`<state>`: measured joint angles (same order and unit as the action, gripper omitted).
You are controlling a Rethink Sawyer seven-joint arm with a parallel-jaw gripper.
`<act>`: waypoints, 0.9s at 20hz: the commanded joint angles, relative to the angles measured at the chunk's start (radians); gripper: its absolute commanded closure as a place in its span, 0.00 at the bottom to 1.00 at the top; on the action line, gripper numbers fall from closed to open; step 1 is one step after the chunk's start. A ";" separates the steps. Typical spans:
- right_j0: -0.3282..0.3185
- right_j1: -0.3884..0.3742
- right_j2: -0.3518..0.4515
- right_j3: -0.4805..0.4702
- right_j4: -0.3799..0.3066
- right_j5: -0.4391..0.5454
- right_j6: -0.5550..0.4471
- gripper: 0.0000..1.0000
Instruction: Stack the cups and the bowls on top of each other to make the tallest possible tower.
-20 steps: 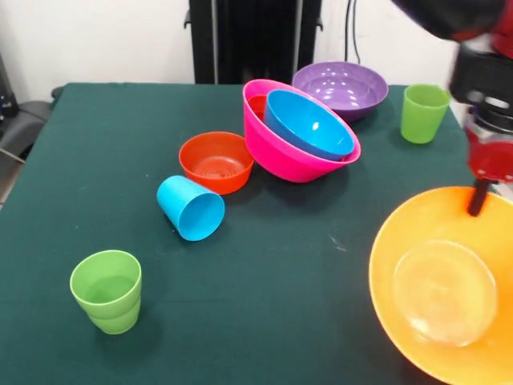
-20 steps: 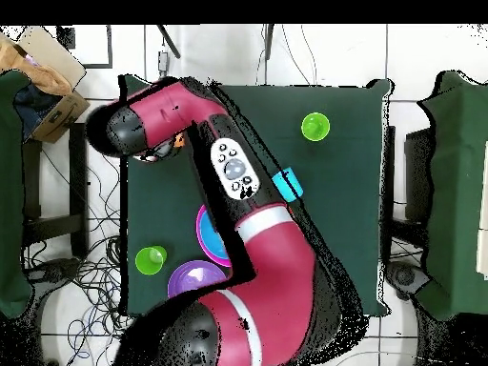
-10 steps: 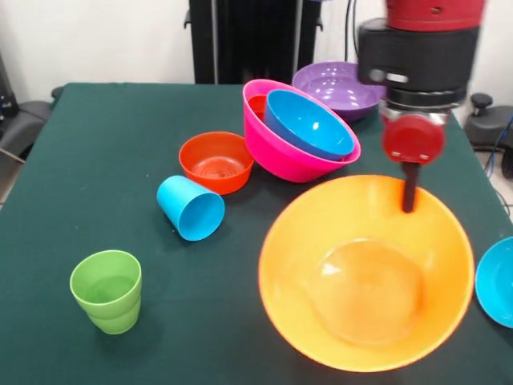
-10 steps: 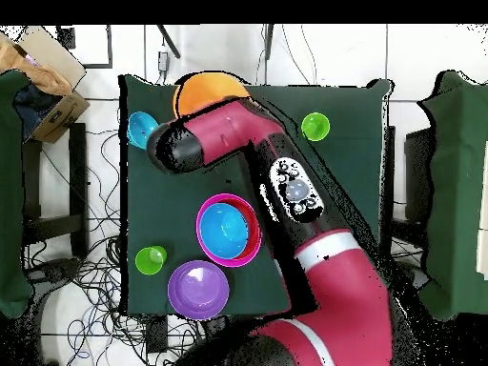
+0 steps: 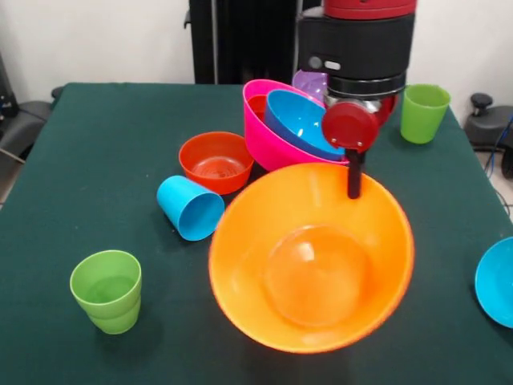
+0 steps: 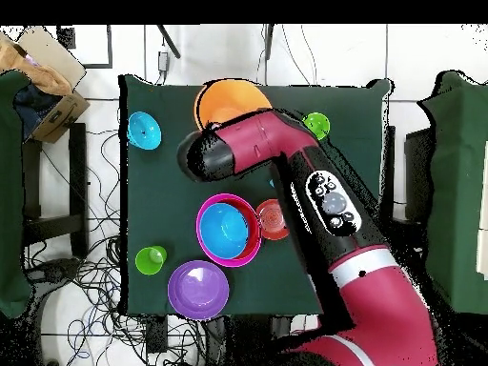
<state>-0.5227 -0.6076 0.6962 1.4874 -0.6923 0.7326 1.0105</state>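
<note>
In the front view we see the biggest bowl (image 5: 313,265) nearest us, a nest of bowls (image 5: 268,144) behind it, a small bowl (image 5: 215,163) to their left, a tipped cup (image 5: 191,208) before that, and 1 upright cup (image 5: 106,290) at near left.

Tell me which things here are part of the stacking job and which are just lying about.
Part of the job: large orange bowl held by the gripper; pink bowl holding a blue bowl; small red-orange bowl; purple bowl; small blue bowl; sky blue cup; two green cups.

Lying about: cardboard box, cables on the floor.
</note>
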 commanded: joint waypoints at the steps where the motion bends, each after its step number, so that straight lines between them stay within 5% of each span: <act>1: -0.019 -0.019 0.048 0.085 -0.007 0.030 -0.150 1.00; 18: 0.032 -0.001 0.044 -0.020 -0.024 0.112 -0.161 1.00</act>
<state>-0.5365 -0.6194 0.7161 1.5111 -0.6925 0.7350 1.0105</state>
